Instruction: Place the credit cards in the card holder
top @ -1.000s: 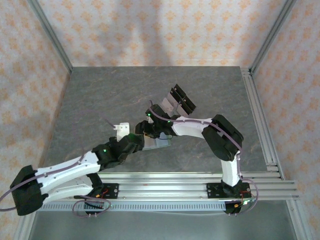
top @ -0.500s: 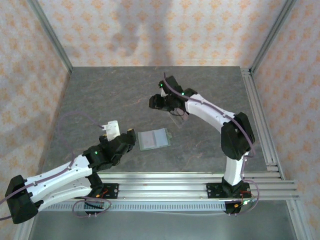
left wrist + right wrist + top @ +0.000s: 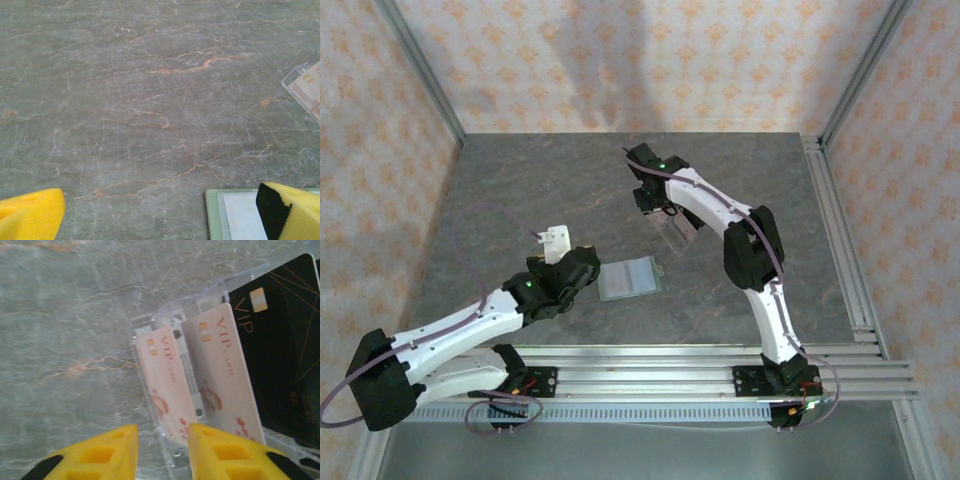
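The card holder (image 3: pixel 628 278), a sage-green wallet, lies flat on the table with a pale grey panel on top; its corner (image 3: pixel 216 215) sits by my left gripper's right finger. My left gripper (image 3: pixel 586 263) (image 3: pixel 160 200) stands wide open just left of it, holding nothing. Two pinkish credit cards (image 3: pixel 165 385) lean in a clear acrylic rack (image 3: pixel 675 232), beside black cards (image 3: pixel 280 350). My right gripper (image 3: pixel 650 198) (image 3: pixel 162 432) hovers at the rack's far end. Its jaws are partly open and straddle the lower edge of the left pink card, with a gap on the left side.
The rack's clear corner (image 3: pixel 305 87) shows at the right edge of the left wrist view. Aluminium rails (image 3: pixel 840 240) run along the table's right side and front. Bare marble-patterned tabletop (image 3: pixel 520 190) lies to the left and behind.
My right arm has left the wallet and swung back to the rack, its jaws narrowing. My left gripper drew back from the wallet, then returned beside it, still open.
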Action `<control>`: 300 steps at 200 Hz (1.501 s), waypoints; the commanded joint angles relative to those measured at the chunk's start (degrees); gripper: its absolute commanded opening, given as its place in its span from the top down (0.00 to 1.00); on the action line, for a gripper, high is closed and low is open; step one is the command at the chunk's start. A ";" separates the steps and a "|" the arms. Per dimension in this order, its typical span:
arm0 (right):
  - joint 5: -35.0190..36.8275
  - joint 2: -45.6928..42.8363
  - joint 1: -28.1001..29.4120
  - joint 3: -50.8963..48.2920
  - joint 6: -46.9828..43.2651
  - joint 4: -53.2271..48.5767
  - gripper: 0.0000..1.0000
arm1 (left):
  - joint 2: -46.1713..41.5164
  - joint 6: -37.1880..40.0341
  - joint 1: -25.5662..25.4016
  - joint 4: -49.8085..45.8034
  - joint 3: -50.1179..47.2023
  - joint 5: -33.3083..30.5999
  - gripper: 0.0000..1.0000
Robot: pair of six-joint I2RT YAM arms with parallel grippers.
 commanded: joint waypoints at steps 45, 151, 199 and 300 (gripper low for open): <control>6.93 5.11 0.13 5.77 -4.64 -4.68 0.66 | 1.25 0.65 0.65 -2.30 2.24 -0.79 0.00; 2.24 7.05 -0.32 6.68 -4.90 -4.78 0.68 | 2.83 -0.09 0.59 -2.98 2.84 -0.57 0.00; -0.49 6.31 -1.23 6.57 -3.96 -4.26 0.74 | 3.62 0.09 0.64 -2.81 2.98 -0.28 0.00; -1.63 6.42 -1.49 8.05 -3.17 -4.24 0.76 | 5.16 0.70 0.61 -2.92 3.73 0.82 0.00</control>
